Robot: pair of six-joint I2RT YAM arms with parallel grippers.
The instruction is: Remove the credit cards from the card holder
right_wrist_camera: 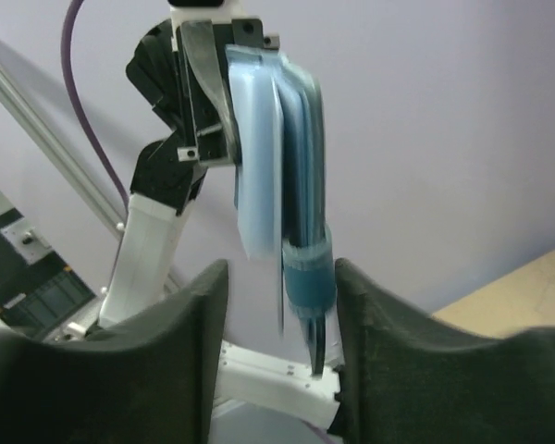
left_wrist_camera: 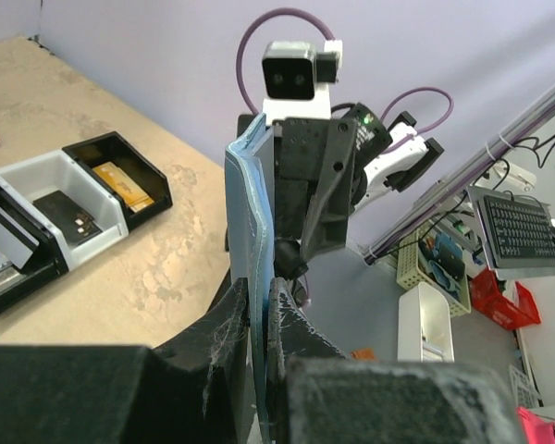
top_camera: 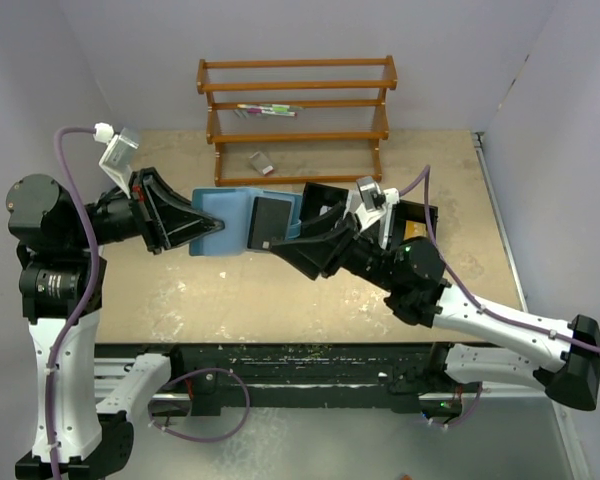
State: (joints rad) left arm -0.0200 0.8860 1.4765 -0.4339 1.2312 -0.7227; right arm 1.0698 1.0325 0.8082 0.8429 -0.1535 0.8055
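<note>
Left arm reaches across, left gripper [top_camera: 202, 228] clamped on the card holder [top_camera: 225, 215], which is held off the table, left of the black tray [top_camera: 430, 212]. Right arm bends in from the tray side, right gripper [top_camera: 285, 237] jaws apart, straddling the holder's edge. Top view only: one dark credit card [top_camera: 270, 222] in the open holder. Left wrist and top view: the tray's three compartments, orange-brown item [left_wrist_camera: 122, 183] in one.
</note>
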